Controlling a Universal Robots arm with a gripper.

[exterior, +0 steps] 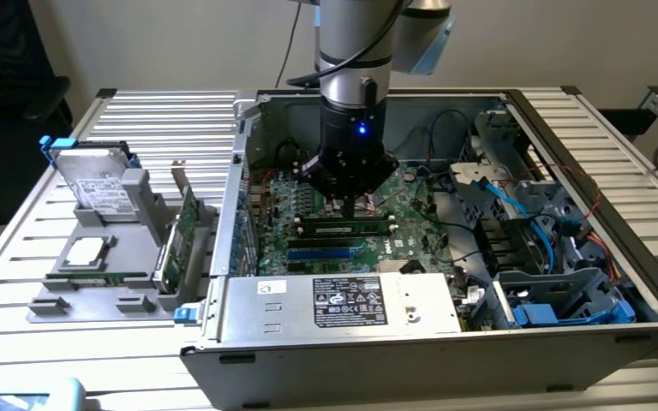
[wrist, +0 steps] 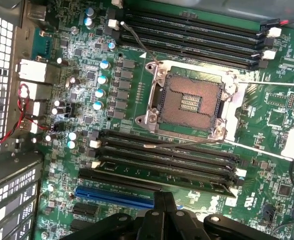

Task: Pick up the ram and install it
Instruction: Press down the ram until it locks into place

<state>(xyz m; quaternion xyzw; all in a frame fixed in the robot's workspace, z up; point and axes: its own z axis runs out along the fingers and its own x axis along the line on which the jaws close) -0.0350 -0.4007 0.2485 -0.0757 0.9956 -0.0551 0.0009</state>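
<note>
**Exterior view: closed gripper over seated ram**

Gripper (exterior: 352, 203) is hovering with fingers pressed together, holding nothing, just above the ram (exterior: 348, 229), which is lying in a motherboard slot (wrist: 157, 165) inside the open computer case (exterior: 421, 342), left of the blue cables (exterior: 510, 201).

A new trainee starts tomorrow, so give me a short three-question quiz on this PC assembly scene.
1. True or false: the pincer is wide open.
2. Where is the ram? A) at the motherboard slots, beneath the pincer; B) on the table outside the case; C) atop the power supply.
3. Fill in: the CPU socket holds ___ processor.
Key: 1 false; 2 A; 3 no.
</note>
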